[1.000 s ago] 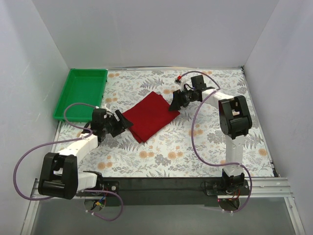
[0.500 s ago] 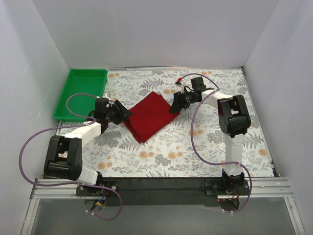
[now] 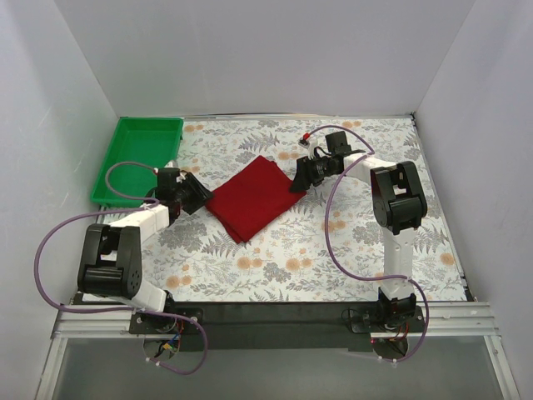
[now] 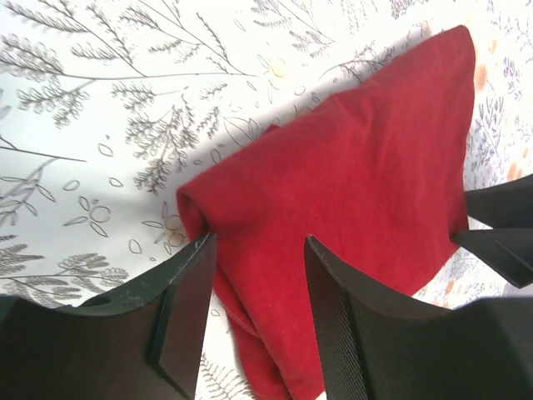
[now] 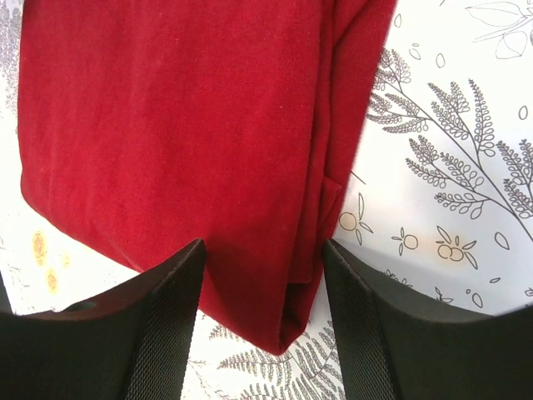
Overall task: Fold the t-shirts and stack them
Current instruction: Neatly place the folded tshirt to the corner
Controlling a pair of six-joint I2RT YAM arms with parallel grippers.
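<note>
The dark red t-shirt (image 3: pixel 254 197) lies folded into a compact rectangle on the floral table, turned like a diamond. My left gripper (image 3: pixel 200 195) is open at its left corner; in the left wrist view the fingers (image 4: pixel 185 300) straddle the folded edge of the shirt (image 4: pixel 350 167). My right gripper (image 3: pixel 298 180) is open at its right corner; in the right wrist view the fingers (image 5: pixel 166 325) stand either side of the shirt's layered corner (image 5: pixel 183 125). Neither grips the cloth. No neck label shows.
A green tray (image 3: pixel 137 157) stands at the back left, just behind my left arm. White walls close the table on three sides. The table's cloth (image 3: pixel 333 250) bears a floral print.
My left arm has swung back and left, its gripper sliding to the shirt's left corner. The shirt and the right gripper have hardly moved.
</note>
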